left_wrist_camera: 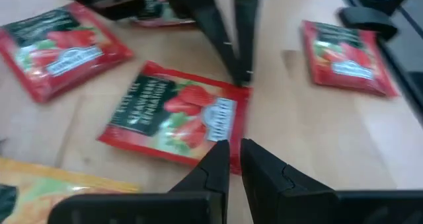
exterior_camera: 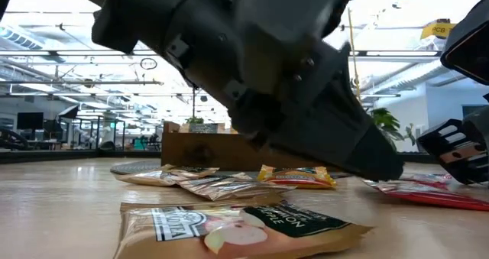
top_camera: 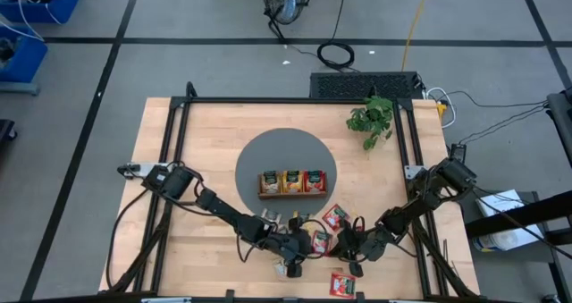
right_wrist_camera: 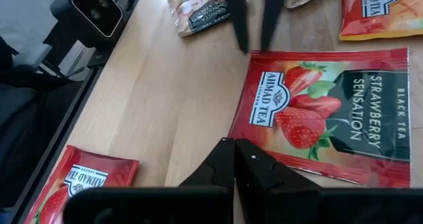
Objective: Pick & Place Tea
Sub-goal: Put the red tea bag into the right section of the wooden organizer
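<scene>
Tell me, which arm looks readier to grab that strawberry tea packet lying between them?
Probably left. Both tools flank the same strawberry packet, and both look closed or nearly so. The left tool keeps a thin gap right at the packet's edge, while the right tool is fully shut at the opposite edge and must open first.

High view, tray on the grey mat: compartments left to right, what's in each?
In the brown wooden three-compartment tray: beige-brown tea packets → orange-yellow tea packets → red tea packets.
</scene>
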